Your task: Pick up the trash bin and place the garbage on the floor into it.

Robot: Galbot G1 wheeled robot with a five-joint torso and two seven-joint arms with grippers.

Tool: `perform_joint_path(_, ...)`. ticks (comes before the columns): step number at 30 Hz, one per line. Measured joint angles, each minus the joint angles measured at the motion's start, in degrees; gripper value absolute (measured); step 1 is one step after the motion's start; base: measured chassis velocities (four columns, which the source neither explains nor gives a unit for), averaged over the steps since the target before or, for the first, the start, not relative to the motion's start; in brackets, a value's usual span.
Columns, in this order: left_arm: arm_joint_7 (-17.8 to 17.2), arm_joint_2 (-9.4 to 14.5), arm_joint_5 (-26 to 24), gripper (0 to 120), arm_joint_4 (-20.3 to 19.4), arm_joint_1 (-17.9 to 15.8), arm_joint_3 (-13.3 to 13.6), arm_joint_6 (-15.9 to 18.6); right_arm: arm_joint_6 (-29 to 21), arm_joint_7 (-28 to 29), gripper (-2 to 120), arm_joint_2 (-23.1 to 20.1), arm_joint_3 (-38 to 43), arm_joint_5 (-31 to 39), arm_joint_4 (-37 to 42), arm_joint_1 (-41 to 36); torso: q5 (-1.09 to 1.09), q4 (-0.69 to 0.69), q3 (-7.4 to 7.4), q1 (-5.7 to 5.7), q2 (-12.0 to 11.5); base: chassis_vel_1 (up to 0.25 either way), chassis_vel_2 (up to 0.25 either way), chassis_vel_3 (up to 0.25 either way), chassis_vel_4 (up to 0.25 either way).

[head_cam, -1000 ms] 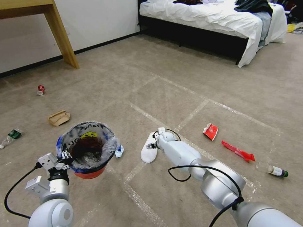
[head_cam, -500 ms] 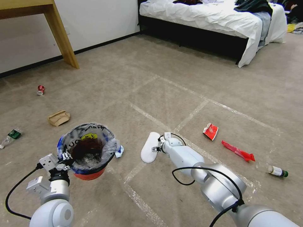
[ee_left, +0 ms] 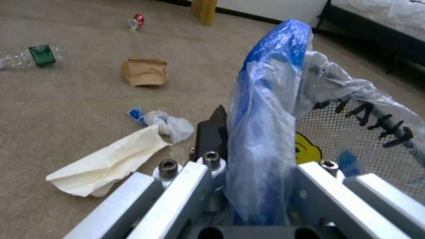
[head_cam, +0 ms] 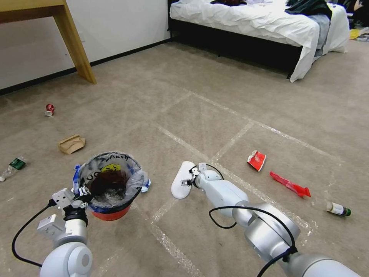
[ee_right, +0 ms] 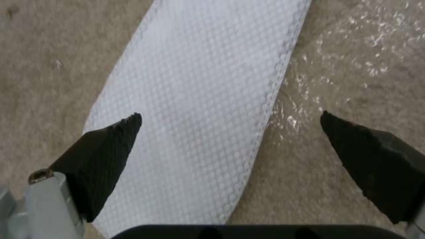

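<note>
the foam piece, white and oblong, lies flat on the carpet just right of the bin. its long axis runs away from us, far end tipped a little right. in the right wrist view the foam piece runs lengthwise up between the fingers, off-centre: one finger is over its edge, the other over bare carpet beside it.

the right gripper sits low at the foam's right edge, about mid-length, jaws spread wide and gripping nothing. we judge the spread crosses the short axis, so the gap needs to shift toward the bin to straddle the foam before closing. this arm is clearly the farther one.

the left gripper is clamped on the bin's near-left rim, pinching the blue-edged bag with it. the bin looks held up off the carpet, though we can't be sure.

outward from the bin: a small tissue wad just right of it, a brown carton beyond-left, a red can further that way, a green-label bottle far left. well right of the bin, past the foam, lie a red wrapper, a long red wrapper and another bottle.
</note>
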Motion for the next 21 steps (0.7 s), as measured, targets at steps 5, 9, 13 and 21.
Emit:
perform_joint_path(5, 0.0, 0.0, 0.0, 4, 0.3, 0.0, 0.2, 0.0, 1.2, -1.3, 100, 0.0, 1.5, -0.6, -1.0, -0.4, 0.00, -0.01, 0.00, 0.00, 0.0, 0.000, 0.000, 0.000, 0.000)
perform_joint_path(9, 0.0, 0.3, -0.1, 4, 0.3, 0.0, 0.2, 0.0, 1.9, -3.4, 100, 0.0, 3.1, -1.5, -2.0, -0.8, 0.00, 0.00, 0.00, 0.00, 0.0, 0.000, 0.000, 0.000, 0.000)
perform_joint_path(13, -0.1, 0.5, -0.2, 4, 0.3, -0.1, 0.0, 0.1, 2.5, -4.5, 100, 0.0, 4.6, -2.2, -2.2, -1.3, -0.01, -0.01, -0.02, 0.00, 0.0, 0.000, 0.000, 0.000, 0.000)
perform_joint_path(21, -0.2, 0.1, 0.3, 4, 0.5, -0.1, 0.5, 0.2, 2.5, -6.8, 100, -0.1, 5.7, -1.4, -1.8, -2.0, -0.02, -0.04, -0.02, 0.00, 0.0, 0.000, 0.000, 0.000, 0.000)
